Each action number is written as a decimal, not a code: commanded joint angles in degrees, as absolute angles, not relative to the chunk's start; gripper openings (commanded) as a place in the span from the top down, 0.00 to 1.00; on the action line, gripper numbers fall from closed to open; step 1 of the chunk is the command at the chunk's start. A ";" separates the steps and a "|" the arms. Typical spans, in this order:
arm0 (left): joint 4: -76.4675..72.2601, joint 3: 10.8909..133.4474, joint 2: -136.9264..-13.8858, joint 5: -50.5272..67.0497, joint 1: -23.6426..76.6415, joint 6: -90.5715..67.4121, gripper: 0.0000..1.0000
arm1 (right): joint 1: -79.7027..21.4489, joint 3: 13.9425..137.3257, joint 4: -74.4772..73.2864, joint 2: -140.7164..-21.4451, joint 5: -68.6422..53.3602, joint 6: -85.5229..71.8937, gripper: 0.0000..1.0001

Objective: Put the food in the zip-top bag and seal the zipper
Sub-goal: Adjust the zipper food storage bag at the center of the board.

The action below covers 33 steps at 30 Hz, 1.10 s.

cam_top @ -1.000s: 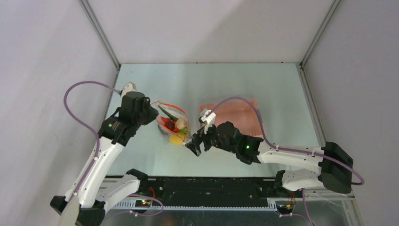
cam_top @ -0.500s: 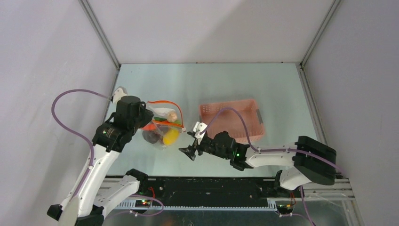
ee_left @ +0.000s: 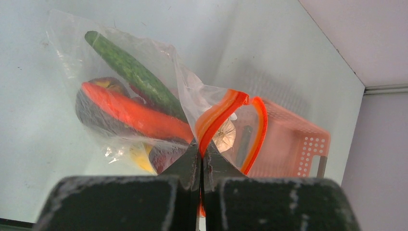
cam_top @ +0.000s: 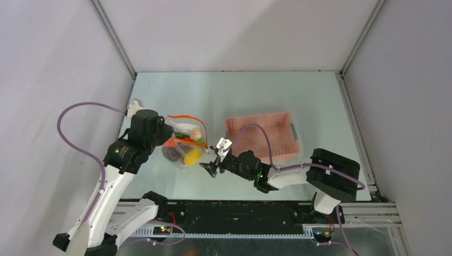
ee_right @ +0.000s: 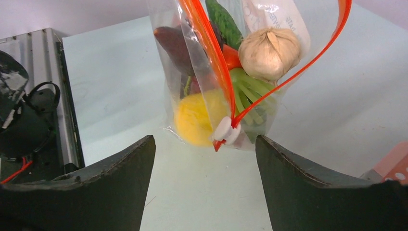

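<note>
The clear zip-top bag hangs from my left gripper, which is shut on the orange-red zipper strip at one end of the mouth. The mouth gapes open in a loop. Inside lie the food pieces: a yellow fruit, a green pod, a red chili, a dark fruit and a garlic bulb. My right gripper is open, empty, just short of the zipper's white slider. It shows in the top view right of the bag.
The pink mesh basket stands on the table right of the bag, behind my right arm; it also shows in the left wrist view. The black base rail runs along the near edge.
The left gripper carried the bag left and lifted it. The right arm slid left and lower, uncovering the basket, and its open gripper now faces the bag's slider end.
</note>
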<state>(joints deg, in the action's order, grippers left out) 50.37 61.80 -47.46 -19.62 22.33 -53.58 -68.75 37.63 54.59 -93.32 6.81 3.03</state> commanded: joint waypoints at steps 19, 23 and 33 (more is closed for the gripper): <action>49.52 61.98 -44.10 -20.08 22.59 -56.84 1.00 | -65.92 41.34 72.84 -104.04 4.46 1.99 0.35; 49.35 61.79 -43.51 -20.50 22.63 -57.25 1.00 | -65.91 41.40 73.34 -104.95 4.04 1.01 0.39; 49.06 61.49 -42.99 -19.72 22.59 -57.47 1.00 | -65.92 42.70 74.66 -105.79 3.96 0.28 0.60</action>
<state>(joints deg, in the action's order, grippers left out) 51.62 61.80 -44.31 -19.29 22.39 -55.75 -65.89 40.10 70.13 -105.47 4.03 0.64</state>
